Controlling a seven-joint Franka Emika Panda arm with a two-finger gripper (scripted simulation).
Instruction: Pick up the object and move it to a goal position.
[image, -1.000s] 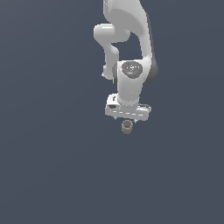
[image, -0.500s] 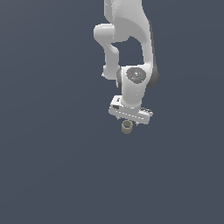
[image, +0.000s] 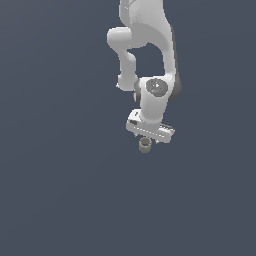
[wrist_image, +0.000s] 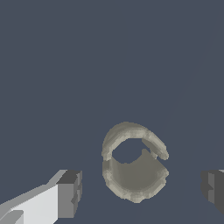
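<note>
The object (image: 145, 145) is a tiny tan-olive hollow ring lying on the dark floor, directly under the white hand. In the wrist view the object (wrist_image: 134, 167) shows its open top and sits between the two dark fingertips, with a gap on each side. My gripper (image: 148, 138) hangs just above it in the exterior view. In the wrist view the gripper (wrist_image: 142, 192) is open, one fingertip (wrist_image: 70, 193) on one side of the ring and the other at the frame's edge. Neither pad touches the ring.
A uniform dark grey-blue floor (image: 60, 190) fills both views. The white arm (image: 150, 45) rises from the hand toward the exterior view's top edge. No goal marker shows.
The hand has come down toward the ring and tilted slightly, closing the gap above it. The ring has stayed where it was.
</note>
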